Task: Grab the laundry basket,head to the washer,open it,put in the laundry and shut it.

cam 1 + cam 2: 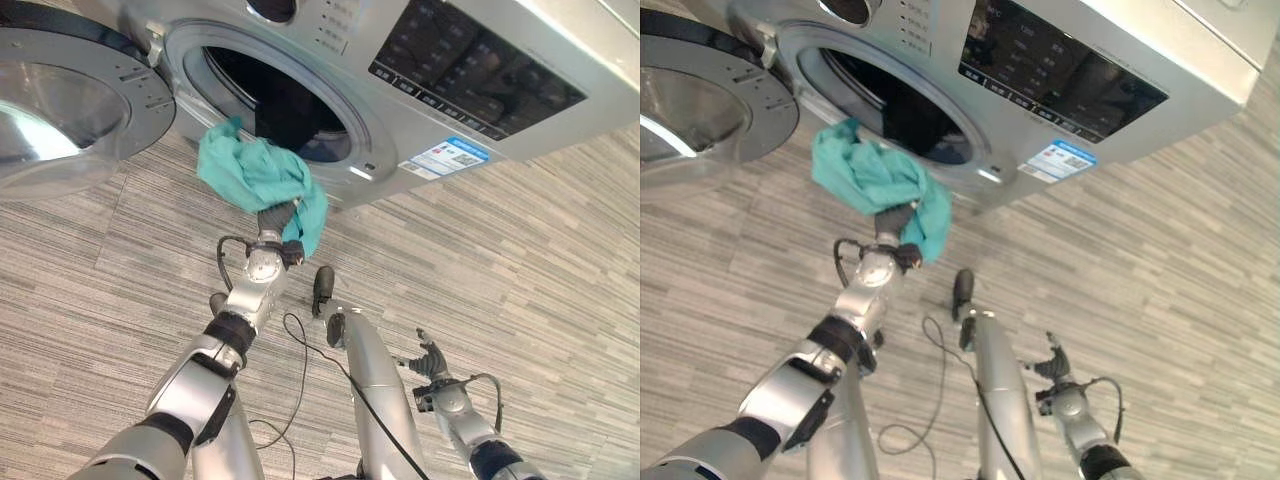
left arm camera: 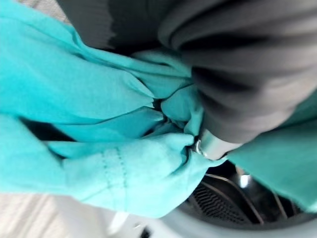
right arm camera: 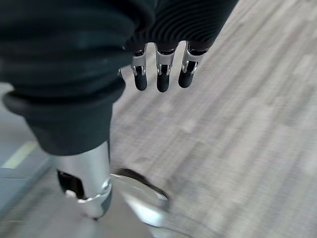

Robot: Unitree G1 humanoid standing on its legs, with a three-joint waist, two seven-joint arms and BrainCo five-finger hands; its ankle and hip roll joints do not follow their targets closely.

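Left robot hand (image 1: 277,222) is clamping a teal cloth (image 1: 255,175) at the washer (image 1: 400,70) opening, door (image 1: 70,100) standing open.
The cloth is hanging light, soft and limp, so a bunched middle fold is judged the best hold; the left wrist view is showing fingers buried in folds above the drum (image 2: 233,203), while the right wrist view is showing the right robot hand (image 3: 161,69) relaxed, fingers apart, over the floor (image 3: 247,129).
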